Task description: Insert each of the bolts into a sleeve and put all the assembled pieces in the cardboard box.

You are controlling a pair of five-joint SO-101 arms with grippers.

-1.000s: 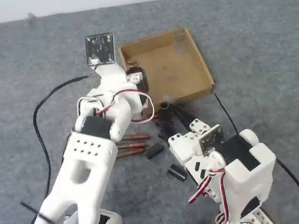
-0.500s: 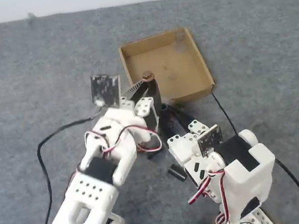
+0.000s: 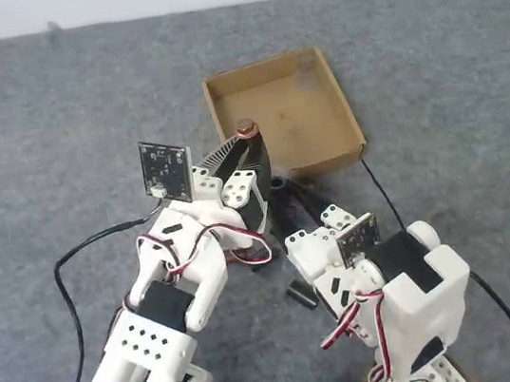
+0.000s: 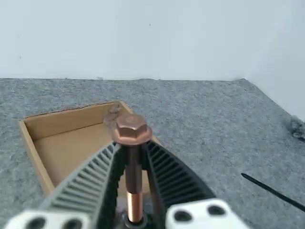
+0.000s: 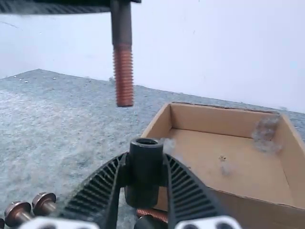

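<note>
Drawn back toward its partner, the left arm (image 3: 179, 294) now carries a bolt (image 4: 131, 130) over the right gripper (image 5: 144, 161). Risk: the threaded tip appears off-centre above the sleeve (image 5: 144, 171); lowered so, it would likely catch the rim and tilt the sleeve. The left gripper (image 4: 131, 148) clamps the shank, head up; the right gripper pinches the sleeve upright, with the cardboard box (image 5: 217, 117) just beyond.

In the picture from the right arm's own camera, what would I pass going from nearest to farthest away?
First the black sleeve, held upright in the near jaws → copper bolt, hanging thread-down from the other arm's jaws → cardboard box, open → white wall.
</note>
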